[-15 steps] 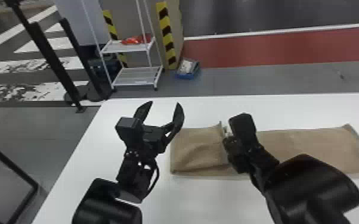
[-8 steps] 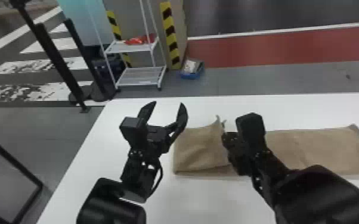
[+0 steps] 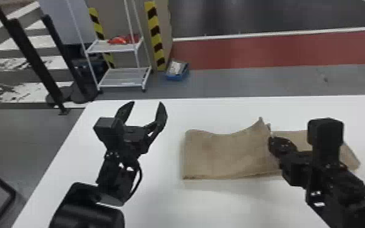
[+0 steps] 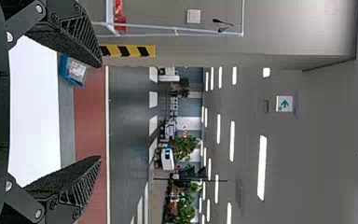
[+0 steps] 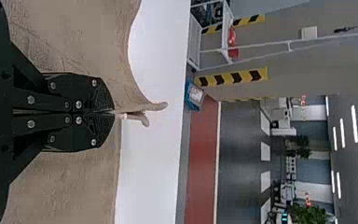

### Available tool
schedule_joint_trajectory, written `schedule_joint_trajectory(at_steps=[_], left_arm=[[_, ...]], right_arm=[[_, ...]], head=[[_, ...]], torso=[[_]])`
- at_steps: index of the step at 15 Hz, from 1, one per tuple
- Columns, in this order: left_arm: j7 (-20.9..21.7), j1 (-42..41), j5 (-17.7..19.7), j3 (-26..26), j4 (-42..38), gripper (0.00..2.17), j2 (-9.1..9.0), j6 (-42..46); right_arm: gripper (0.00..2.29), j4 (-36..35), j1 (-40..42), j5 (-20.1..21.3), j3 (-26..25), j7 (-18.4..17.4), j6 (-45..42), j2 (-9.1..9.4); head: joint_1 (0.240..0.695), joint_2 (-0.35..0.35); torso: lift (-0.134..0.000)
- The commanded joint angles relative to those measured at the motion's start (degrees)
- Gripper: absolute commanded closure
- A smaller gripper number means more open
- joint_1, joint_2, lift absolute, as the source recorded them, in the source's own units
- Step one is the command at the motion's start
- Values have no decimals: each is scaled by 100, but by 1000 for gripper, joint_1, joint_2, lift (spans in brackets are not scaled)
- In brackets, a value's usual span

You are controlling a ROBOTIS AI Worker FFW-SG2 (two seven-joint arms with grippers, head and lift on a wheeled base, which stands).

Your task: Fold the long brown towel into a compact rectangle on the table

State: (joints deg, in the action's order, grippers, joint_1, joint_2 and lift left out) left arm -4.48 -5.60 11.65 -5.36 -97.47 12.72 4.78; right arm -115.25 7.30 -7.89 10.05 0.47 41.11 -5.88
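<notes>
The brown towel (image 3: 221, 154) lies lengthwise across the white table (image 3: 148, 206), its long sides roughly following the table's far edge, its left end a squared, doubled-over panel with a thick, slightly rough hem on the side away from that edge. The right gripper (image 3: 270, 137) has its flat black fingers closed on the cloth, pinching it at the side toward the far edge; there the fabric rises into a small pointed peak, and the top layer sags in a soft curve toward the left end. In the right wrist view the weave looks matte and finely napped, with shallow wrinkles, and two rounded lips of cloth poke out beyond the fingertips. The left gripper (image 3: 147, 103) is empty and wide open near the table's far left corner — its fingers apart, with dark, grainy pads (image 4: 70, 178) and latticed sides. Beyond the table stands a white wire-shelved rack (image 3: 124, 77) with thin posts, and beside it a blue box (image 3: 177, 75) — open-topped, with pale contents — on smooth grey floor.
</notes>
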Motion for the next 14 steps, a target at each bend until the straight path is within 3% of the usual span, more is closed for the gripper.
schedule_joint_trajectory(at_steps=[1, 5, 9, 11, 14], left_arm=[[-9, -3, -5, -35, 0, 211, -24, 0], [-18, -3, -75, -88, 0, 211, -33, -35], [-70, -12, -75, -123, -26, 211, -50, -53], [-79, -12, -84, -132, -17, 211, -50, -53], [-79, 59, -137, -220, 18, 211, -50, -53]], right_arm=[[1420, 222, 26, -90, -381, 120, -71, -18], [1420, 47, 88, -90, -487, 305, -1, -36], [1420, -481, 167, -459, -1418, 727, 561, -133], [1420, -217, 132, -538, -1576, 788, 667, -344], [1420, 302, -18, -494, -1506, 850, 298, -309]], head=[[695, 128], [695, 78], [695, 54], [695, 26], [695, -16]], torso=[[-120], [-120], [-120], [-120], [-120]])
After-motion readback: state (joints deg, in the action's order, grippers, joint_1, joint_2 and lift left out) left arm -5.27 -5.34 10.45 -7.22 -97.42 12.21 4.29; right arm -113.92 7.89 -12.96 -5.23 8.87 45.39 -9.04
